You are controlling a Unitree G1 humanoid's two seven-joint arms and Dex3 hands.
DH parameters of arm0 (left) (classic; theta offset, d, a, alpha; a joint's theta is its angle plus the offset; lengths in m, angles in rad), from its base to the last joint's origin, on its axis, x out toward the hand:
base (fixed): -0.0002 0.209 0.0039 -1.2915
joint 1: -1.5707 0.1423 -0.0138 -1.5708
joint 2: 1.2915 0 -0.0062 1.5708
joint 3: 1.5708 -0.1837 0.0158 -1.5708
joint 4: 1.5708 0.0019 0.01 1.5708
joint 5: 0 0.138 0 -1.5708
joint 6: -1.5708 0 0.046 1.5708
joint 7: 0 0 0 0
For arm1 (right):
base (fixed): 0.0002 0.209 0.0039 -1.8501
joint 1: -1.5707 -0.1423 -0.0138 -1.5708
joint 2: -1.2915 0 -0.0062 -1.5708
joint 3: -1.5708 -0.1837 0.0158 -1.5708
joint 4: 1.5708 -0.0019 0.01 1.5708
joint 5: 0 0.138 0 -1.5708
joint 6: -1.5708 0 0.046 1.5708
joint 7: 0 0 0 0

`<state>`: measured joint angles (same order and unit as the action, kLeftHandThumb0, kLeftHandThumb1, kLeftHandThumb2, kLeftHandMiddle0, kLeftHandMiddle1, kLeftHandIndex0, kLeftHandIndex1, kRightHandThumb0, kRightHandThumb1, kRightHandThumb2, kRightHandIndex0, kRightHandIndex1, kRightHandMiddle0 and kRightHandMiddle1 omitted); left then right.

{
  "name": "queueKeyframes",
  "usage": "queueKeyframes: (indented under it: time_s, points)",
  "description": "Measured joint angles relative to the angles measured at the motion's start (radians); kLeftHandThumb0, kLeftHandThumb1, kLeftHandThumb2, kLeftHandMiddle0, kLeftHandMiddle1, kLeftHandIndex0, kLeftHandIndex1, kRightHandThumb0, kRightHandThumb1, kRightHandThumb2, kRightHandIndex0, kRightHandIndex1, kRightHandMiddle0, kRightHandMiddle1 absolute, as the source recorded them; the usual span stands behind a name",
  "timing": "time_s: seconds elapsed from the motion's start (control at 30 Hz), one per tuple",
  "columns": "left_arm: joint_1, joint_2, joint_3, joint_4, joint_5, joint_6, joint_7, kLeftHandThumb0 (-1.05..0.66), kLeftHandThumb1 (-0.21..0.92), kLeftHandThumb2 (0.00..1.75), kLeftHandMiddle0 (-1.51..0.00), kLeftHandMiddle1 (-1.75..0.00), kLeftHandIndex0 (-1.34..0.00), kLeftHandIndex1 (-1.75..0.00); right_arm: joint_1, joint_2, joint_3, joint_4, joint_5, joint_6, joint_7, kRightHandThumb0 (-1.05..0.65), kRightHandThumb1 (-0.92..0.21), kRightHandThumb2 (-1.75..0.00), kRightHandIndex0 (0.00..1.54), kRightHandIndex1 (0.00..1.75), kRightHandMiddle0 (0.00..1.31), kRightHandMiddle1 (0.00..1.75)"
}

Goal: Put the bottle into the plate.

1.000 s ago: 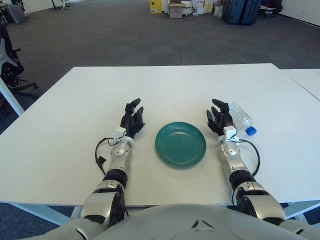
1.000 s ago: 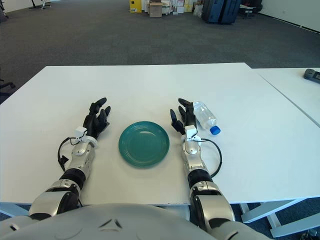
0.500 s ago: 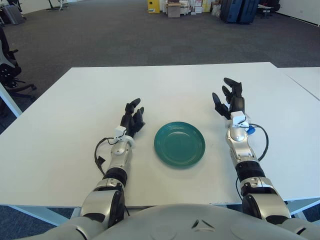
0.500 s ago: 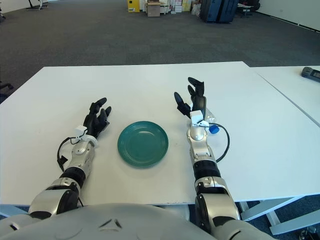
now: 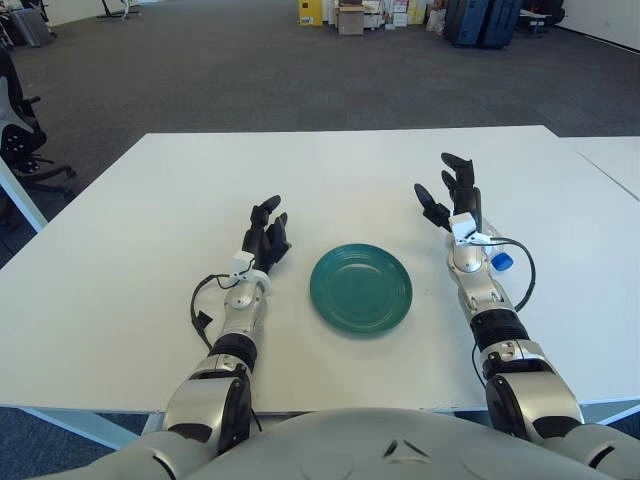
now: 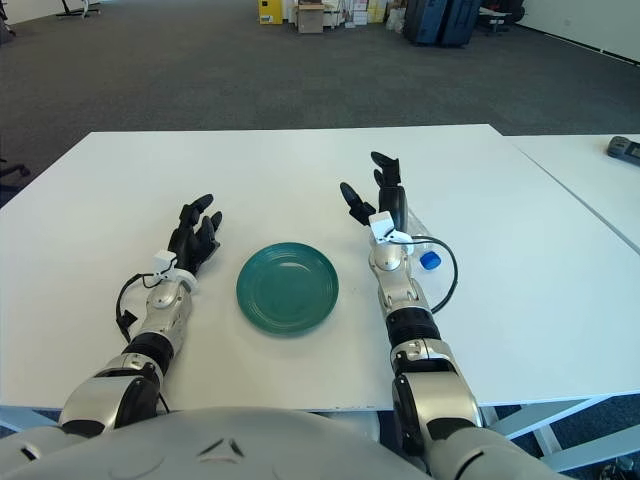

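Round, shallow, glossy teal plate (image 5: 361, 289) near the middle of a smooth white table (image 5: 120, 260), holding nothing. Clear plastic bottle (image 6: 424, 245) with a blue cap lying on its side to the right of the plate, apart from it, mostly hidden behind the right forearm; only the cap and a bit of the see-through body visible. Right hand (image 5: 449, 195) raised in front of the bottle, black fingers spread and pointing to the far side, grasping nothing; contact with the bottle impossible to judge from here. Silver jointed forearm below it, with a looping black cable and a small white block at the wrist. Left hand (image 5: 264, 236) to the left of the plate, black fingers loosely extended, released, low over the tabletop; touching or not unclear.

Second white table at the far right edge, cut off, with a small dark object (image 6: 624, 149) on it in the right eye view, too small to identify. Dark grey carpet beyond, open room. Boxes and dark cases (image 5: 480, 20) along the far wall, a black office chair (image 5: 20, 130) cut off at the left edge. Rounded grey torso at the bottom edge.
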<state>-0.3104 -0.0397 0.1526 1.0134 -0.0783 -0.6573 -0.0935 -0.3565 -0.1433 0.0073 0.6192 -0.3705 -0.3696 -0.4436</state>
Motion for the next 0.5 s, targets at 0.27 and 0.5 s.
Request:
queueKeyframes:
  time_s: [0.27, 0.5]
  points:
    - [0.000, 0.000, 0.001, 0.003, 0.005, -0.003, 0.004, -0.76, 0.92, 0.88, -0.45, 0.00, 0.00, -0.86, -0.043, -0.090, 0.074, 0.052, -0.183, 0.072, -0.153, -0.81, -0.92, -0.43, 0.29, 0.00, 0.00, 0.46]
    - [0.000, -0.001, 0.000, 0.007, 0.007, -0.014, 0.004, -0.77, 0.92, 0.89, -0.41, 0.00, 0.00, -0.85, -0.121, -0.153, 0.155, 0.158, -0.304, 0.170, -0.226, -1.01, -0.92, -0.47, 0.06, 0.00, 0.00, 0.12]
